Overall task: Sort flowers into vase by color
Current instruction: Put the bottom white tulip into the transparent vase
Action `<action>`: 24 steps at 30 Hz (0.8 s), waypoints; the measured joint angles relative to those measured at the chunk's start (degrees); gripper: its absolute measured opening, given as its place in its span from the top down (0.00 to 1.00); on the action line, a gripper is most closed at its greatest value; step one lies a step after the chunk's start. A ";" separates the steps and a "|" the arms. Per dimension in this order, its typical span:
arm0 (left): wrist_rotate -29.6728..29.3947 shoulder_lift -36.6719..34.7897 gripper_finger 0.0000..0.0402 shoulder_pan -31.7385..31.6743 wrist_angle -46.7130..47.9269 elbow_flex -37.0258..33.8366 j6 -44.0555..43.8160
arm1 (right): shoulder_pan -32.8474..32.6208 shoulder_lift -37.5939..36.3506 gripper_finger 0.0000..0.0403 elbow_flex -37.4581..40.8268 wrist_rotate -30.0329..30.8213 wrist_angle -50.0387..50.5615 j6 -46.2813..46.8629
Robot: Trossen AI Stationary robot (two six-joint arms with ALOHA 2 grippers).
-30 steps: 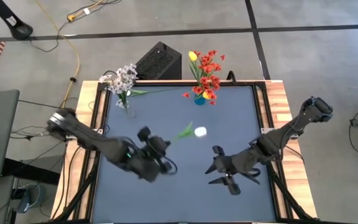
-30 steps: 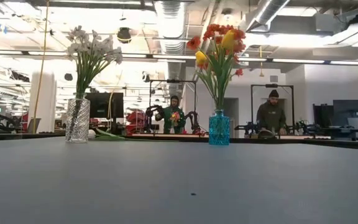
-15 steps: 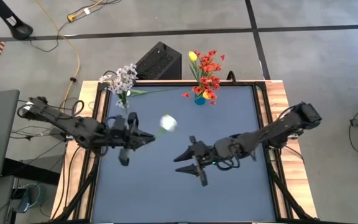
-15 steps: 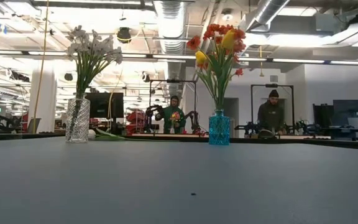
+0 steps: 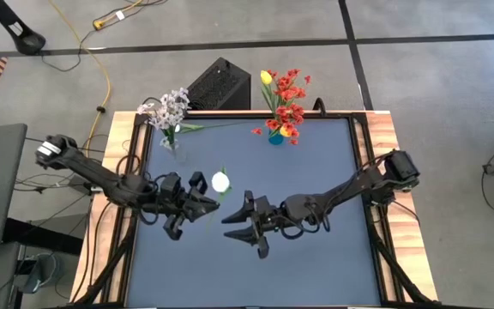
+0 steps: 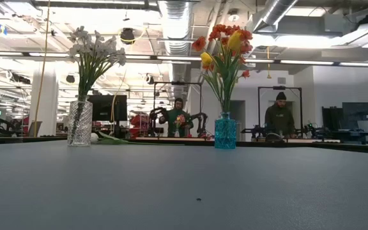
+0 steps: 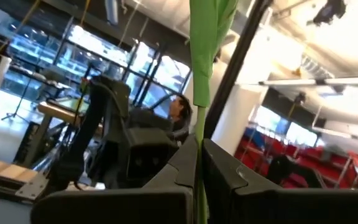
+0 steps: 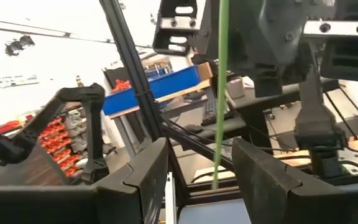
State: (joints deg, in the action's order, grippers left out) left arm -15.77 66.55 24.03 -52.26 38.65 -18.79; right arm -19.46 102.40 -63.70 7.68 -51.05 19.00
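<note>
White-budded flower (image 5: pixel 220 181), stem clenched in the left gripper (image 5: pixel 202 202) at table centre-left, has its stem just beyond the spread fingers of the right gripper (image 5: pixel 232 227) at its four o'clock.

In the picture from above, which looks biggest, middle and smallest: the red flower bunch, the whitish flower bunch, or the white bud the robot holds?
1. Red flower bunch, biggest.
2. Whitish flower bunch, a bit smaller.
3. White bud held by the left hand, smallest.
</note>
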 joint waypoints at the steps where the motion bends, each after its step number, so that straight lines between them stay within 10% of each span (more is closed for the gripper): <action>1: -0.54 0.71 1.00 0.00 -1.36 0.02 -0.19 | 0.01 0.02 0.49 -0.08 0.00 0.26 0.00; 24: -6.84 9.57 1.00 -0.24 -4.67 2.45 -3.54 | 0.07 -0.04 0.58 -2.23 1.42 2.77 -3.02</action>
State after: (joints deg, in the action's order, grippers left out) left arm -22.61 76.12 23.79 -56.93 41.10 -22.33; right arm -19.40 102.37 -65.93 9.10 -48.27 15.99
